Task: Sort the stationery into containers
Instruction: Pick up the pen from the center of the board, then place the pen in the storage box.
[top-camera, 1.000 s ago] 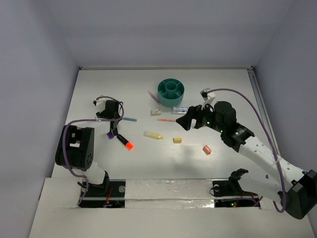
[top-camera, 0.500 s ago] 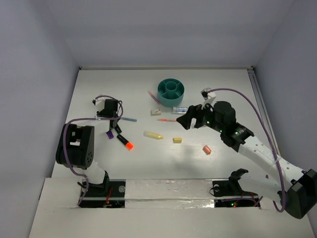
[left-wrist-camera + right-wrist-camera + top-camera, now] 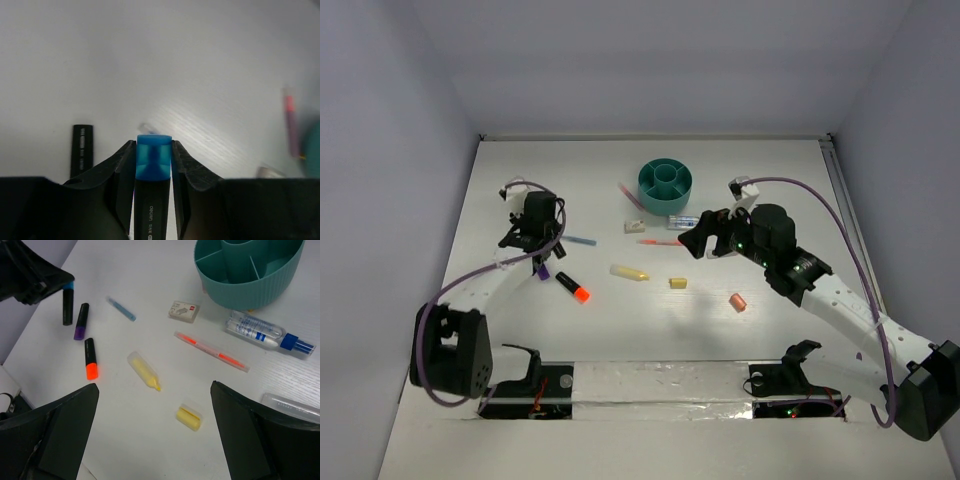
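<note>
Top view, table (image 3: 620,335): white, with stationery scattered over its middle.
Top view, teal organizer (image 3: 642,186): upright at the far centre.
Top view, by the organizer: pink pen (image 3: 626,192) at its left side, clear tube with blue cap (image 3: 682,221) just in front, white eraser (image 3: 635,227) near.
Top view, mid-table: orange-red pen (image 3: 658,242), yellow marker (image 3: 629,272), yellow eraser (image 3: 677,283), orange bit (image 3: 738,302), all apart from one another.
Top view, left gripper (image 3: 525,240): over the left part of the table, beside the thin blue pen (image 3: 580,241), purple marker (image 3: 542,270) and black marker with orange cap (image 3: 573,287).
Top view, right gripper (image 3: 692,245): just right of the orange-red pen.
Left wrist, fingers (image 3: 121,170): pinched on both sides of the blue-capped marker (image 3: 154,162).
Left wrist, marker in the grip: cap just past the fingertips, barrel running back between them; lifted or resting on the table, cannot tell.
Left wrist, surroundings: black barrel (image 3: 81,150) lying left of the fingers, apart; reddish pen (image 3: 289,117) blurred at the right edge.
Right wrist, fingers (image 3: 65,435): spread wide, one in each lower corner.
Right wrist, in the gap: yellow marker (image 3: 144,371) and yellow eraser (image 3: 189,418) on the table, touching neither finger.
Right wrist, top left: left gripper (image 3: 67,282), blue end at its tips, black barrel alongside the purple marker (image 3: 80,322).
Right wrist, top right: teal organizer (image 3: 250,287), clear tube just below.
</note>
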Controlling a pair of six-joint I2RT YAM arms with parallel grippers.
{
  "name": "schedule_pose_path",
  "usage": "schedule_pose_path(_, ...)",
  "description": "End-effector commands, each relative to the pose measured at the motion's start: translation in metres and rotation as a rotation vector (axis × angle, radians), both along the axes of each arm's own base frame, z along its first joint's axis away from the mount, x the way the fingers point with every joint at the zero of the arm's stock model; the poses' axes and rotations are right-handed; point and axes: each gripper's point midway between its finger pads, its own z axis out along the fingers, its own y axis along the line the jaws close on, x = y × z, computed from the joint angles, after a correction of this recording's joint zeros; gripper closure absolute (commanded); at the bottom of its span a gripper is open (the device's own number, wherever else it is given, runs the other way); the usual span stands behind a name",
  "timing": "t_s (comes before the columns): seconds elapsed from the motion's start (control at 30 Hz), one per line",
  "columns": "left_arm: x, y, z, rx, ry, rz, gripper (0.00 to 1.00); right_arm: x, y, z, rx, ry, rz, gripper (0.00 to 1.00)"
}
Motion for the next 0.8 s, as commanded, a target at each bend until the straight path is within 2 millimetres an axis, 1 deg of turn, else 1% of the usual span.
schedule_pose_path(0.0, 0.015, -0.024, 0.073, -0.016, -0.169, -0.049, 1.0, 0.004, -0.007, 0.009, 0.006, -0.044, -0.052, 0.0)
schedule_pose_path(0.03, 0.018, -0.031, 0.083, -0.023, -0.188, -0.066, 1.0, 0.006, -0.009, 0.008, 0.003, -0.043, -0.062, 0.0)
schedule_pose_path(0.07, 0.029, -0.041, 0.102, -0.031, -0.226, -0.082, 1.0, 0.006, -0.011, 0.008, 0.003, -0.045, -0.075, 0.0)
schedule_pose_path(0.1, 0.035, -0.058, 0.113, -0.031, -0.244, -0.121, 1.0, 0.008, -0.013, 0.009, 0.0, -0.047, -0.088, 0.0)
schedule_pose_path(0.13, 0.047, -0.067, 0.141, -0.029, -0.299, -0.122, 1.0, 0.01, -0.017, 0.007, -0.007, -0.046, -0.117, 0.0)
schedule_pose_path(0.17, 0.058, -0.076, 0.135, 0.002, -0.27, -0.138, 1.0, 0.011, -0.019, 0.008, -0.006, -0.048, -0.128, 0.0)
schedule_pose_path(0.2, 0.064, -0.091, 0.139, 0.013, -0.27, -0.166, 1.0, 0.012, -0.02, 0.008, -0.007, -0.049, -0.137, 0.0)
schedule_pose_path(0.23, 0.072, -0.101, 0.145, 0.028, -0.274, -0.179, 1.0, 0.011, -0.02, 0.008, -0.004, -0.047, -0.138, 0.0)
schedule_pose_path(0.27, 0.09, -0.11, 0.152, 0.048, -0.282, -0.169, 1.0, 0.011, -0.021, 0.009, -0.002, -0.049, -0.14, 0.0)
schedule_pose_path(0.33, 0.107, -0.122, 0.157, 0.095, -0.283, -0.182, 1.0, 0.011, -0.021, 0.011, 0.005, -0.057, -0.139, 0.0)
schedule_pose_path(0.37, 0.124, -0.132, 0.161, 0.116, -0.289, -0.175, 1.0, 0.011, -0.021, 0.012, 0.008, -0.061, -0.139, 0.0)
schedule_pose_path(0.43, 0.137, -0.138, 0.163, 0.175, -0.278, -0.172, 1.0, 0.013, -0.025, 0.01, -0.001, -0.061, -0.167, 0.0)
schedule_pose_path(0.47, 0.151, -0.139, 0.163, 0.204, -0.279, -0.147, 1.0, 0.014, -0.025, 0.01, 0.001, -0.062, -0.169, 0.0)
schedule_pose_path(0.5, 0.156, -0.146, 0.165, 0.214, -0.283, -0.153, 1.0, 0.014, -0.025, 0.01, 0.0, -0.063, -0.169, 0.0)
schedule_pose_path(0.57, 0.169, -0.153, 0.164, 0.22, -0.292, -0.154, 1.0, 0.014, -0.023, 0.01, 0.004, -0.065, -0.16, 0.0)
schedule_pose_path(0.63, 0.177, -0.163, 0.166, 0.21, -0.318, -0.156, 1.0, 0.014, -0.022, 0.008, 0.002, -0.061, -0.152, 0.0)
schedule_pose_path(0.67, 0.183, -0.164, 0.167, 0.217, -0.326, -0.144, 1.0, 0.014, -0.021, 0.006, -0.002, -0.055, -0.15, 0.0)
schedule_pose_path(0.77, 0.194, -0.167, 0.163, 0.222, -0.329, -0.126, 1.0, 0.016, -0.02, 0.003, -0.007, -0.049, -0.152, 0.0)
